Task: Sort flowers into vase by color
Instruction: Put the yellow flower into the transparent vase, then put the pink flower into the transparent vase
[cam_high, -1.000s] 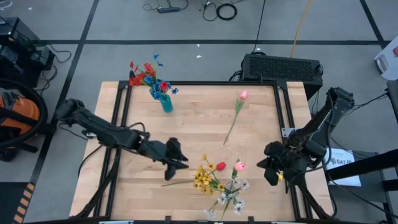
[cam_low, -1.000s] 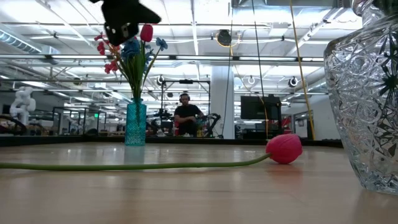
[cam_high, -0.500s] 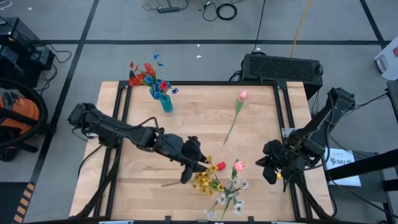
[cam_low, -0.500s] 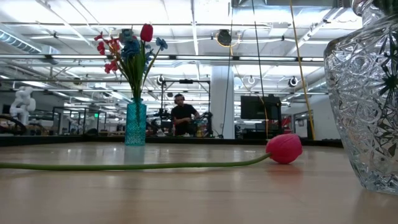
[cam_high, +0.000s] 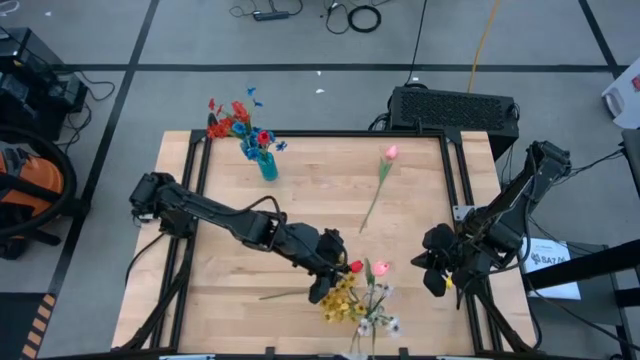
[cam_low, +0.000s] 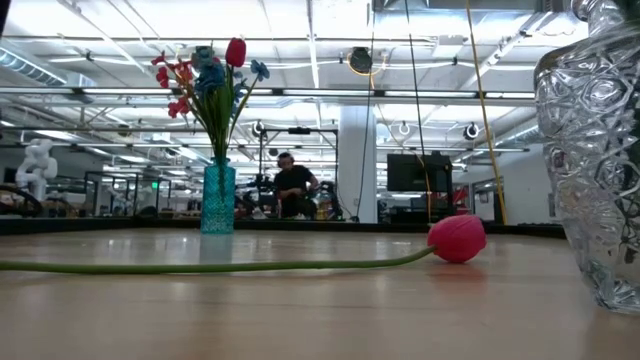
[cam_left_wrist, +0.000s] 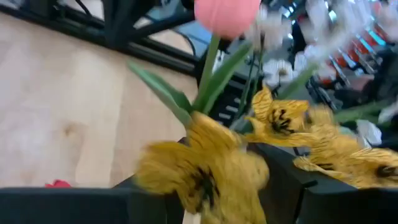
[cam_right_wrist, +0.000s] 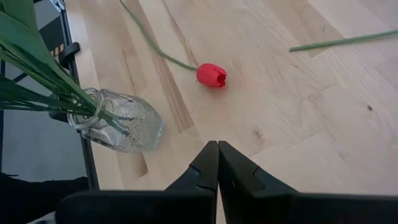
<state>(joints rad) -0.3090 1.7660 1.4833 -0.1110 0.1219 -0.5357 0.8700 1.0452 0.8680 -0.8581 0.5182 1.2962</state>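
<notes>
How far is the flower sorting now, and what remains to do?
Done: the teal vase holds red and blue flowers. The clear glass vase holds stems too.

In hand: the left gripper is at the yellow flowers; a grasp cannot be confirmed.

Left: the pink tulip and red tulip lie loose on the table. The right gripper waits shut.

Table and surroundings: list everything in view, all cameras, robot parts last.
teal vase: one, teal, back left of the table.
blue and red flowers: one bunch, standing in the teal vase.
glass vase: one, clear, front of the table, holding green stems.
yellow flowers: one cluster, front centre.
white blossoms: several, pale, at the front edge.
pink tulip: one, lying loose, back right.
red tulip: one, lying loose by the yellow flowers.
black box: one, behind the table.
person: one, far across the room.
left end effector: at the yellow flowers.
right end effector: shut, waiting at the right edge.
</notes>
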